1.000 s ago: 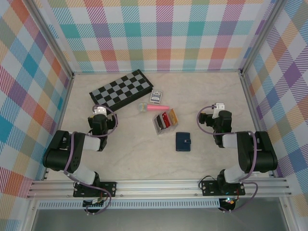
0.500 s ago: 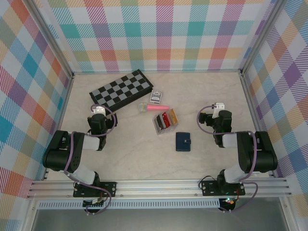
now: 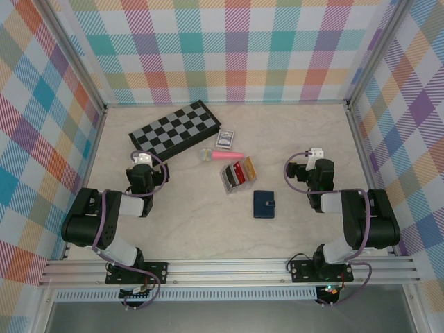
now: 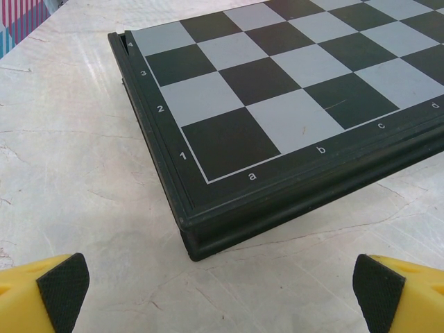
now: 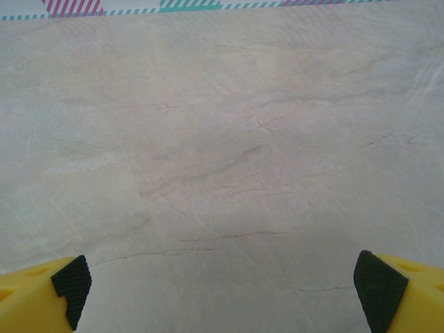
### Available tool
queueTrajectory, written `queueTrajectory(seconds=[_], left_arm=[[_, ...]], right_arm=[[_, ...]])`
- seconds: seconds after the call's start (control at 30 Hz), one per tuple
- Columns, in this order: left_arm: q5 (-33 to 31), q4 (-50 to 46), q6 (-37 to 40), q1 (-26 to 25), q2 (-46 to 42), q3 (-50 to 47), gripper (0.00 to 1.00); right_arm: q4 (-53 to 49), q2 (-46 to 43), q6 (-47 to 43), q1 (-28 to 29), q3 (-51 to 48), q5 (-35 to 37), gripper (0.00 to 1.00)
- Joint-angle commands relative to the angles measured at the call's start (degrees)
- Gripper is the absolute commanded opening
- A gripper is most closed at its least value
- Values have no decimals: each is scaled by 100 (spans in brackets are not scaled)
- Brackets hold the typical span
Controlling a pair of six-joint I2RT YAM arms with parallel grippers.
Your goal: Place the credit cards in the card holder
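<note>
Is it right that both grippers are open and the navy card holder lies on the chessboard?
No. The left gripper and right gripper are open, but the top external view shows the card holder on the bare table, apart from the chessboard.

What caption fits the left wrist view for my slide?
Open left pincer low over the pale table, facing the near corner of a black chessboard.
</note>
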Motion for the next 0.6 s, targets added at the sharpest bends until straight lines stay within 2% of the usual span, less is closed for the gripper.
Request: queueTrajectory(seconds=[0.0,0.57], left_arm=[[83,134,-86,53,-17,99,100],[82,140,-86,53,-18,98,100]], right_arm=[[165,3,67,-63,112,-131,100],[148,2,75,-83,118,-172,100]])
